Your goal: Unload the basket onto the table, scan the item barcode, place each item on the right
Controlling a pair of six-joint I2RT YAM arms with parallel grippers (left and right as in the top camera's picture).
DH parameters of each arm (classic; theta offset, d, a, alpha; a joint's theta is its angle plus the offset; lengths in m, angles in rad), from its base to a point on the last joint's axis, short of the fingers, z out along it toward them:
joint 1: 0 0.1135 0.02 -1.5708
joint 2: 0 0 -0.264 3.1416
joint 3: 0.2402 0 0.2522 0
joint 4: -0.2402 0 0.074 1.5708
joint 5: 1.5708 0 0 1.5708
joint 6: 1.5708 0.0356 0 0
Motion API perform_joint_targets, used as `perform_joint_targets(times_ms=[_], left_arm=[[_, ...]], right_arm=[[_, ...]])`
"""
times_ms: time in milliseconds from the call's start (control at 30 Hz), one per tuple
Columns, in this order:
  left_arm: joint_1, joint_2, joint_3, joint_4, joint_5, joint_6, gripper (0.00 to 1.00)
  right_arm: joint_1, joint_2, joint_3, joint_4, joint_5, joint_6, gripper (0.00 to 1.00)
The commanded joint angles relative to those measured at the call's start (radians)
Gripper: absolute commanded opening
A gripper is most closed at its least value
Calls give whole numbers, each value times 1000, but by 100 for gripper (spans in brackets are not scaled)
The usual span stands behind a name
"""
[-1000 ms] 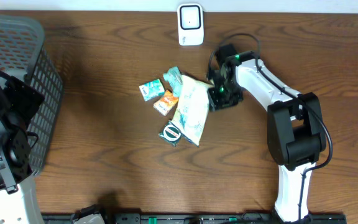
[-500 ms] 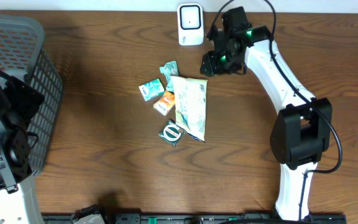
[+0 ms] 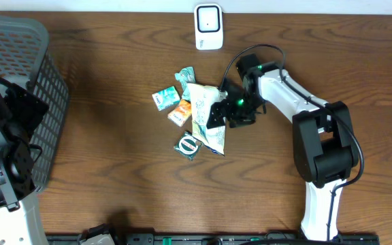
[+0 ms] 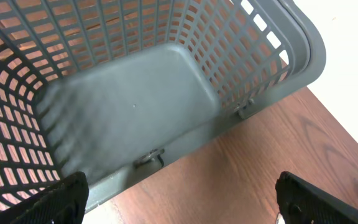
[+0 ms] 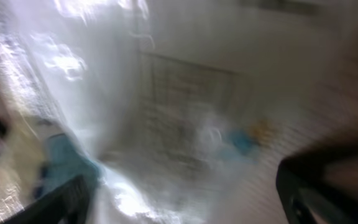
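Note:
A white and green packet (image 3: 205,126) lies in a small pile at the table's middle, with its blurred white wrapper (image 5: 185,106) filling the right wrist view. My right gripper (image 3: 218,113) hangs low over the packet's right edge. It (image 5: 182,202) is open, one dark finger on each side, with nothing clamped. The white scanner (image 3: 208,26) stands at the far edge. My left gripper (image 4: 179,208) is open above the table beside the grey basket (image 4: 123,106), holding nothing.
Around the big packet lie a teal packet (image 3: 165,99), an orange one (image 3: 180,111), a green one (image 3: 186,76) and a dark round-marked one (image 3: 188,145). The grey basket (image 3: 19,61) fills the left end, with the left arm (image 3: 2,153) in front of it.
My right gripper swung up toward the scanner, then came back down over the white packet, its jaws widening. The packet now lies flatter and slightly shifted. The left arm stayed still.

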Motion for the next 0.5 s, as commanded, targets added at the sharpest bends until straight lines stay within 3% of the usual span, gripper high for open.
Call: perform_joint_targets(times_ms=[0, 33, 67, 100, 233, 300, 467], left_arm=[[3, 0, 2, -4, -6, -9, 95], [3, 0, 2, -4, -6, -8, 95], [3, 0, 2, -4, -6, -8, 95], [3, 0, 2, -4, -6, -8, 95], [3, 0, 2, -4, -6, -8, 95], [3, 0, 2, -4, -6, -9, 95], [3, 0, 2, -4, -6, -8, 95]], right_arm=[[29, 9, -67, 67, -95, 45, 55], [32, 9, -69, 85, -92, 48, 29], [32, 9, -68, 105, -68, 71, 10], [29, 9, -56, 113, -14, 117, 1], [4, 1, 37, 47, 119, 120, 1], [-10, -10, 109, -17, 171, 56, 1], [-17, -25, 368, -214, 354, -279, 1]])
